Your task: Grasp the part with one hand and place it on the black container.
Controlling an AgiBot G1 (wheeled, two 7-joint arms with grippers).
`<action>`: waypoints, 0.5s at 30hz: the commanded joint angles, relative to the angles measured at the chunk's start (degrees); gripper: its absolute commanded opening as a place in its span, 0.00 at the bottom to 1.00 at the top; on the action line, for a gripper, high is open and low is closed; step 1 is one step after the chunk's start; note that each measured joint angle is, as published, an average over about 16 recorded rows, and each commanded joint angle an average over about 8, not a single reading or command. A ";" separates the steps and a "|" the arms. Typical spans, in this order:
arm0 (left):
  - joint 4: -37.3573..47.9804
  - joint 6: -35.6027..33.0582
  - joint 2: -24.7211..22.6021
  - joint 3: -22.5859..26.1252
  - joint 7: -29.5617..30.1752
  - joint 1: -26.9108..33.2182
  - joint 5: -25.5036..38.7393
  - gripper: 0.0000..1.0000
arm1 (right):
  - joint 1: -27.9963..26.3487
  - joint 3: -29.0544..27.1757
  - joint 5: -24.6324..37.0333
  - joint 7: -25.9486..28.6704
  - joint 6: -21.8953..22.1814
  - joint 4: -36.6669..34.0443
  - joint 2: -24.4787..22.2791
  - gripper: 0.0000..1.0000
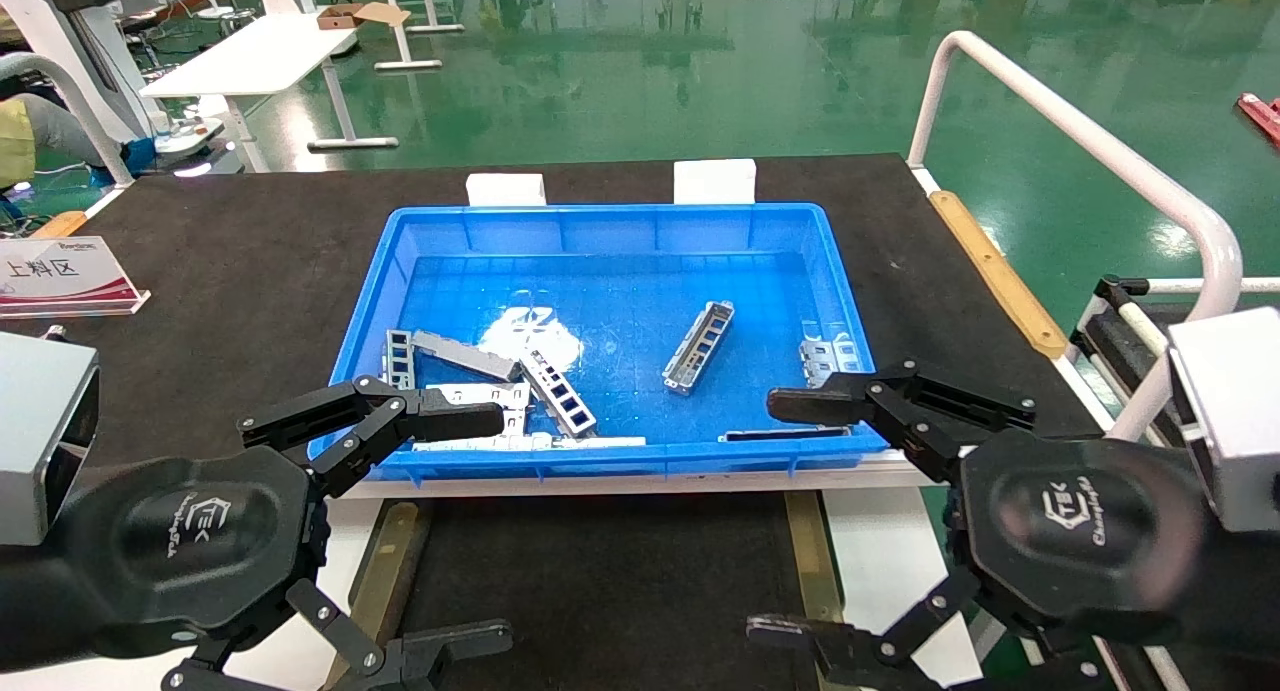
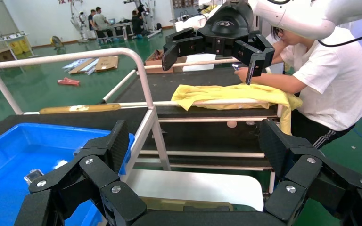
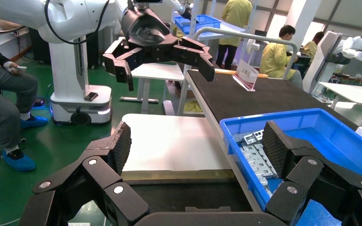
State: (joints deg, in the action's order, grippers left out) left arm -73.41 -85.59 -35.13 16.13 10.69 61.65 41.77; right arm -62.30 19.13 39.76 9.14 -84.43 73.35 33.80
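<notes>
The part (image 1: 698,346), a narrow silver-grey bracket with a row of small cutouts, lies slanted in the right middle of the blue bin (image 1: 600,216). The black container (image 1: 600,581), flat with yellowish-brown side strips, sits below the bin's near edge; it also shows in the right wrist view (image 3: 184,193). My left gripper (image 1: 500,526) is open and empty over the container's left side, near the bin's near left corner. My right gripper (image 1: 765,516) is open and empty over its right side. Both also show in their own wrist views, left (image 2: 195,146) and right (image 3: 195,146).
A strip with larger square windows (image 1: 558,391) and flat pale plates (image 1: 480,396) lie in the bin's near left, more parts at its right wall (image 1: 828,356). A sign (image 1: 60,271) stands far left. A white rail (image 1: 1080,131) runs along the right. A person (image 2: 330,80) sits beyond it.
</notes>
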 commanded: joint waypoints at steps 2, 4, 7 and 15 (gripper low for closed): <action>0.00 0.00 0.00 0.00 0.00 0.00 0.00 1.00 | 0.00 0.00 0.00 0.00 0.00 0.00 0.00 1.00; 0.00 0.00 0.00 0.00 0.00 0.00 0.00 1.00 | 0.00 0.00 0.00 0.00 0.00 0.00 0.00 1.00; 0.00 0.00 0.00 0.00 0.00 0.00 0.00 1.00 | 0.00 0.00 0.00 0.00 0.00 0.00 0.00 1.00; 0.00 0.00 0.00 0.00 0.00 0.00 0.00 1.00 | 0.00 0.00 0.00 0.00 0.00 0.00 0.00 1.00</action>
State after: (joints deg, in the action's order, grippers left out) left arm -73.41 -85.59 -35.13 16.13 10.69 61.65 41.77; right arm -62.30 19.13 39.76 9.14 -84.43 73.35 33.80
